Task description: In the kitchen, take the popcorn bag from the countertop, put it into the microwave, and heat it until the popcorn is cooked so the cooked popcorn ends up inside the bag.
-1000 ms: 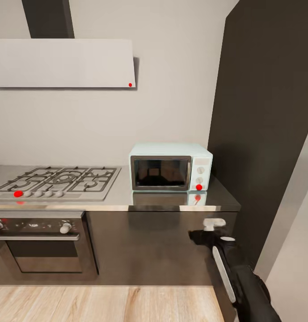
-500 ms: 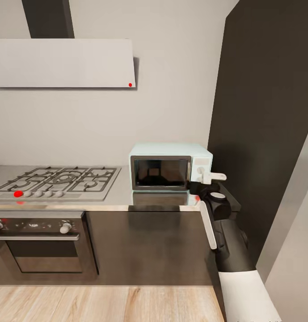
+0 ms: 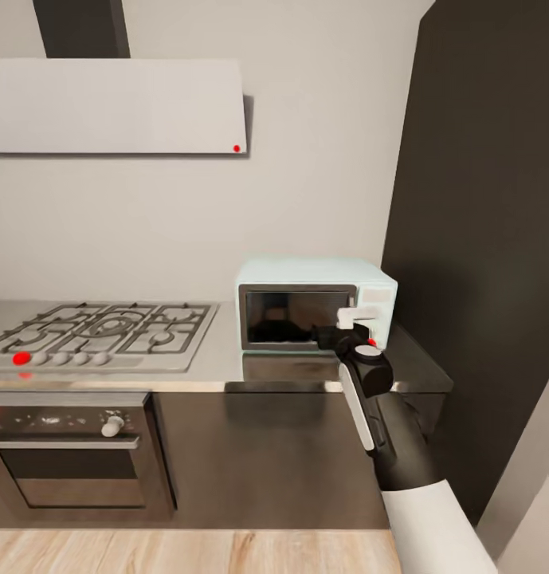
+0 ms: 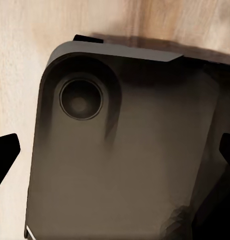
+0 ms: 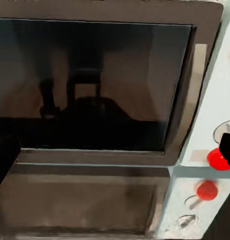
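Note:
The pale mint-white microwave (image 3: 314, 303) stands on the grey countertop (image 3: 226, 359) beside a tall dark cabinet. Its dark glass door (image 5: 94, 80) is closed and shows only dim reflections. A red indicator light (image 5: 218, 159) glows on the knob panel. My right gripper (image 3: 348, 319) is raised in front of the microwave's lower right corner, near the knob panel. Its black fingertips (image 5: 228, 149) stand wide apart with nothing between them. My left gripper (image 4: 115, 152) is open and points down at the robot's dark base (image 4: 120, 150). The popcorn bag is out of view.
A gas cooktop (image 3: 99, 333) with a red-lit knob is set into the countertop left of the microwave. The built-in oven (image 3: 67, 450) sits below it and a pale range hood (image 3: 115, 104) above. The tall dark cabinet (image 3: 481, 239) closes the right side. Wooden floor (image 3: 186, 550) runs below.
My right arm has risen from below the counter edge to in front of the microwave's knob panel. The head camera has moved nearer, so the whole picture has shifted.

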Available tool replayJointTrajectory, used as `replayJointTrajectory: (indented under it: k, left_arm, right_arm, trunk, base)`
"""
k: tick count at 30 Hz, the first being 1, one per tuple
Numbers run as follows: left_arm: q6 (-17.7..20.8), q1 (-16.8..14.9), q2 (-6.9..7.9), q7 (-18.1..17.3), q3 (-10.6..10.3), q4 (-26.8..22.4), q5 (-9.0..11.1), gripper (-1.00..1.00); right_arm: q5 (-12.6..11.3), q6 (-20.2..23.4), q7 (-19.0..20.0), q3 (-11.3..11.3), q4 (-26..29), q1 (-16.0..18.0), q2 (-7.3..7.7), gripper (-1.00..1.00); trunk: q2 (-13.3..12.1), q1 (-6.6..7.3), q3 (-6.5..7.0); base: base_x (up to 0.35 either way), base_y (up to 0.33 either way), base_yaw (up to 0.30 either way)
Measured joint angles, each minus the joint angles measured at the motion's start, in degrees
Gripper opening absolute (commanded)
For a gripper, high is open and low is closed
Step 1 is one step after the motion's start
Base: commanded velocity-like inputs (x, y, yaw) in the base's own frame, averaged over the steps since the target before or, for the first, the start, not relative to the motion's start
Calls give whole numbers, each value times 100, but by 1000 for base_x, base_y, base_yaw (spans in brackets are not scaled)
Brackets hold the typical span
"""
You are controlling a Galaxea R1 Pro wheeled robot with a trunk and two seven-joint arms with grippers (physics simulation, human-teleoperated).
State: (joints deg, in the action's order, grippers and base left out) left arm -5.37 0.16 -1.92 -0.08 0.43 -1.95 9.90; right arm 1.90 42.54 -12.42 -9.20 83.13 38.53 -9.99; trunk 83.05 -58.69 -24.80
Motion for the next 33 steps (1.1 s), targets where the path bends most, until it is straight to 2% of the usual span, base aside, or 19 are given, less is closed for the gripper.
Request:
replayJointTrajectory:
  k: [5, 9, 10, 14, 16, 22, 27, 31, 33]
  left_arm:
    - [1, 2, 0, 0, 0, 0, -1, 100]
    - [1, 0, 0, 0, 0, 0, 6, 100]
    - [1, 0, 0, 0, 0, -1, 8, 100]
    - [1, 2, 0, 0, 0, 0, 7, 100]
    - [1, 1, 0, 0, 0, 0, 8, 100]
    - [2, 0, 0, 0, 0, 0, 10, 100]
    - [9, 0, 0, 0, 7, 0, 18, 100]
    - [9, 0, 0, 0, 8, 0, 18, 100]
    - [10, 0, 0, 0, 8, 0, 18, 100]
  right_arm:
    - [52, -83, -5, 69, -199, 0, 0, 100]
    - [38, -261, 6, 293, -278, 1, -1, 100]
    - [33, -282, 14, 400, -376, 1, 57, 100]
    - [-12, -398, 27, 461, -503, 1, 369, 100]
    - [-24, -420, 30, 464, -515, 1, 420, 100]
    - [-31, -430, 52, 452, -522, 1, 416, 100]
    - [-32, -432, 461, 453, -635, 1, 404, 100]
    - [-25, -443, 533, 461, -744, 1, 433, 100]
    - [13, -582, 539, 562, -758, 2, 460, 100]
  trunk:
    - [0, -3, 0]
    - [0, -3, 0]
    - [-1, -3, 0]
    - [0, -3, 0]
    - [0, -3, 0]
    - [0, -3, 0]
    - [0, -2, 0]
    - [0, -3, 0]
    - [0, -3, 0]
  base:
    - [82, 43, 0]
    - [6, 3, 0]
    - [0, 0, 0]
    - [0, 0, 0]
    - [0, 0, 0]
    - [16, 0, 0]
    - [153, 0, 0]
    - [16, 0, 0]
    - [0, 0, 0]
